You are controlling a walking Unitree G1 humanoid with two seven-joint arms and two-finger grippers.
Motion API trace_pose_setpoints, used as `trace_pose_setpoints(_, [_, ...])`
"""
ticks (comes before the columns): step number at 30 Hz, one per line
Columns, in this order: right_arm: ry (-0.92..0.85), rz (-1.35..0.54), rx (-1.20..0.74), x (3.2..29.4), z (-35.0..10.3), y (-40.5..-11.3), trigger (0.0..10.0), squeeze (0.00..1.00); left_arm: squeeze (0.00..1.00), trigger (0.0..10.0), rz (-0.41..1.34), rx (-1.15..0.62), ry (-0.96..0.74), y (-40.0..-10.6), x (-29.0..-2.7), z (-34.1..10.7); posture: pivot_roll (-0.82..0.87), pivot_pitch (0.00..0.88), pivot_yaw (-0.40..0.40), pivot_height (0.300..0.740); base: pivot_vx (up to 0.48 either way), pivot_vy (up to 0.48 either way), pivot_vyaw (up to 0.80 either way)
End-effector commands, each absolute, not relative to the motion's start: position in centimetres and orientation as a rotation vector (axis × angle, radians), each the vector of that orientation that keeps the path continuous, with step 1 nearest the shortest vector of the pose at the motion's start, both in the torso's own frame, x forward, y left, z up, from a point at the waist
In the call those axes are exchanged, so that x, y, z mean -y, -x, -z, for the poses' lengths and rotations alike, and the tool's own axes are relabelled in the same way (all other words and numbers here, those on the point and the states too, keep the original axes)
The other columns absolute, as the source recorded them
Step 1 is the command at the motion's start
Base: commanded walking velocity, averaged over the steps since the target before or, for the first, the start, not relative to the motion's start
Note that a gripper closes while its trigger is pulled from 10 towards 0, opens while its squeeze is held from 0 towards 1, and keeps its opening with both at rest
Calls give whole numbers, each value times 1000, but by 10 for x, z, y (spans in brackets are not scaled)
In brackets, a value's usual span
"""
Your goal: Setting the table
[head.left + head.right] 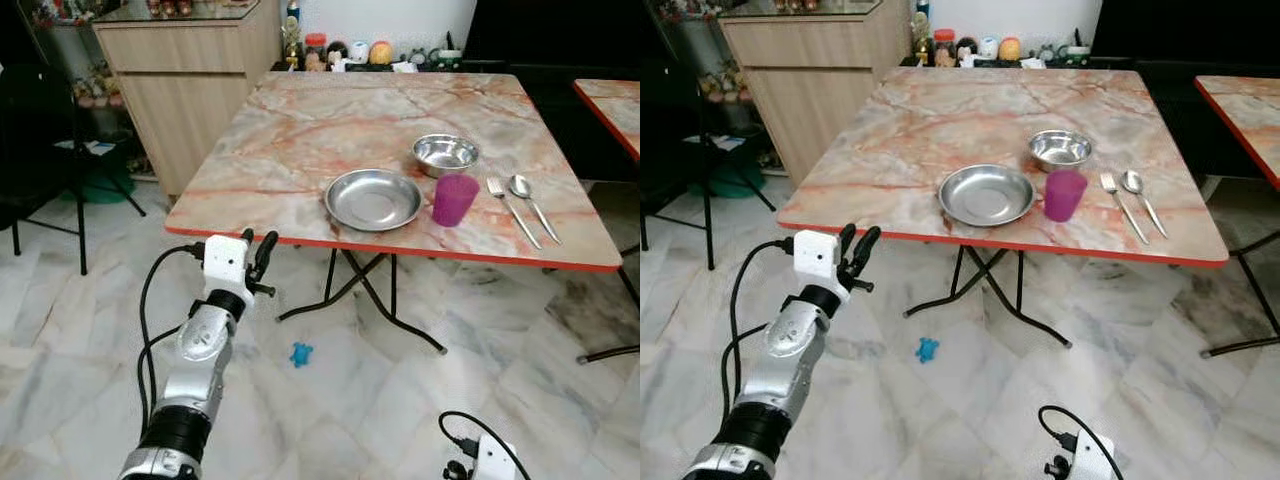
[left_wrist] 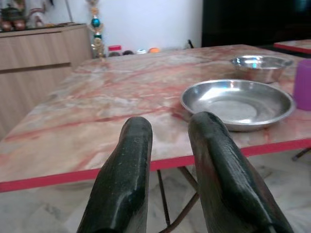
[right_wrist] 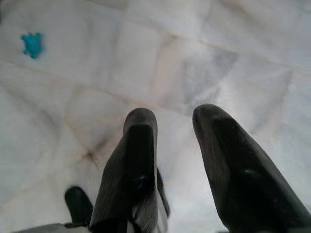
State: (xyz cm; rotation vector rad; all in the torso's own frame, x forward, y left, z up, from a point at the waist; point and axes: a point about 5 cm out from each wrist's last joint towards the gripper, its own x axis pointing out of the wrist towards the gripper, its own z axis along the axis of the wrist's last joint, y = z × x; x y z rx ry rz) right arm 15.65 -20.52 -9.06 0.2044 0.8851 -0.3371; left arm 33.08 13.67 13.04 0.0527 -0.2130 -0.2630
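On the marble-patterned table [image 1: 300,130] with a red edge lie a steel plate [image 1: 373,198], a steel bowl [image 1: 445,153] behind it, and a purple cup [image 1: 455,199] to the plate's right. A fork [image 1: 512,210] and a spoon [image 1: 533,205] rest side by side right of the cup. My left gripper [image 1: 257,245] is raised just before the table's near left edge, open and empty, pointing toward the plate [image 2: 238,102]. My right gripper [image 3: 175,116] hangs low over the floor, open, holding nothing.
A wooden cabinet [image 1: 185,70] stands at the back left, and jars and bottles [image 1: 360,50] line the table's far edge. A second table [image 1: 610,100] is on the right. A small blue toy [image 1: 301,354] lies on the marble floor near the folding table legs [image 1: 370,290]. A black chair [image 1: 50,150] is at far left.
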Motion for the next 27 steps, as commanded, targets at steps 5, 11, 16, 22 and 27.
trace_pose_setpoints(5, [-202,344,-882,206,91,-156,10000,0,243,10000,246,151,-60,-331,-143,-123,3,0,18,740,0,0,0])
trace_pose_setpoints(11, [-202,330,-881,204,90,-157,10000,0,1000,10000,254,149,-43,-331,-141,-124,0,0,17,740,0,0,0])
trace_pose_setpoints(16, [-185,342,-888,206,91,-156,10000,0,1000,10000,271,152,-58,-330,-139,-125,3,0,16,740,0,0,0])
trace_pose_setpoints(22, [-188,342,-896,206,91,-155,10000,0,0,10000,259,150,-66,-330,-139,-125,6,0,15,740,0,0,0])
trace_pose_setpoints(27, [-184,339,-899,206,92,-154,10000,0,0,10000,250,128,-35,-331,-140,-122,4,0,17,740,0,0,0])
